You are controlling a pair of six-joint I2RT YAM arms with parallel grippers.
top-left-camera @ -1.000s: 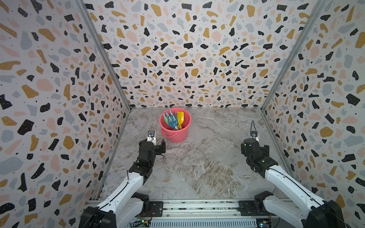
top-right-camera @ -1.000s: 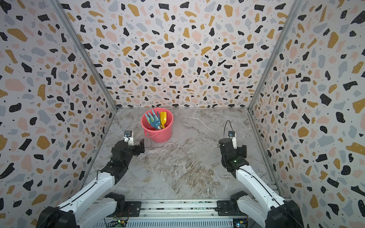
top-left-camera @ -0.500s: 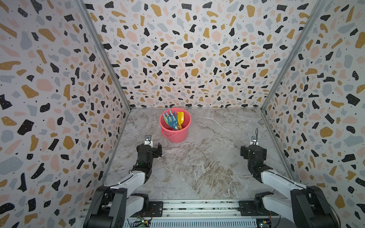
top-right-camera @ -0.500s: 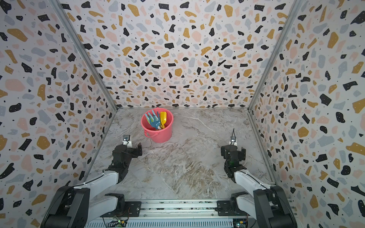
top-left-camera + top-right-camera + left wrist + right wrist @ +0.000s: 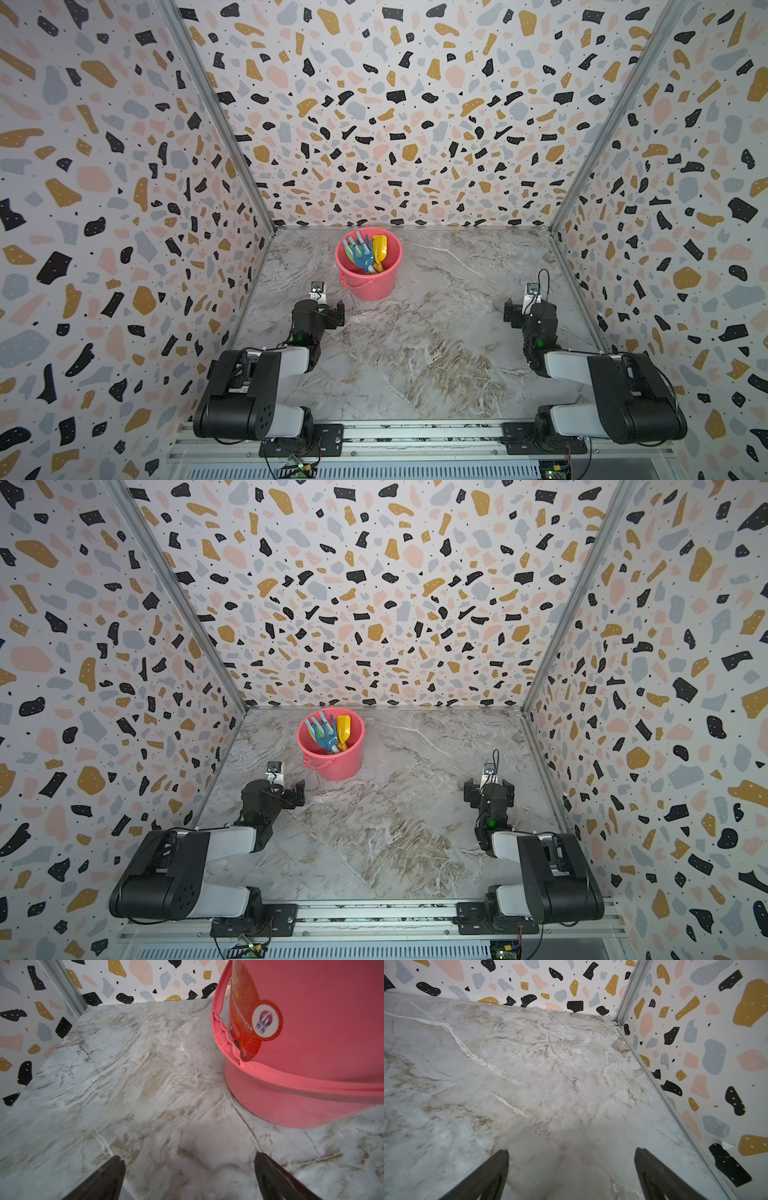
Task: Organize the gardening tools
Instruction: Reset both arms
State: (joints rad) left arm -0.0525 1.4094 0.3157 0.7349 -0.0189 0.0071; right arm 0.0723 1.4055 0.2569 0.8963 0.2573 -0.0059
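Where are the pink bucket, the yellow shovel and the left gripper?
pink bucket point(image 5: 372, 286): in a top view, on its front outer wall.
yellow shovel point(image 5: 379, 245): in a top view, on its blade, inside the bucket.
left gripper point(image 5: 189, 1157): in the left wrist view, midway between its open fingers.

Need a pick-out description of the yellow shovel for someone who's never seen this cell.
Find the pink bucket standing on the marble tabletop near the back wall. Tools stand inside it; the yellow shovel is on the robot's right of the bunch. It is the only yellow scoop blade, beside blue rakes with tines.
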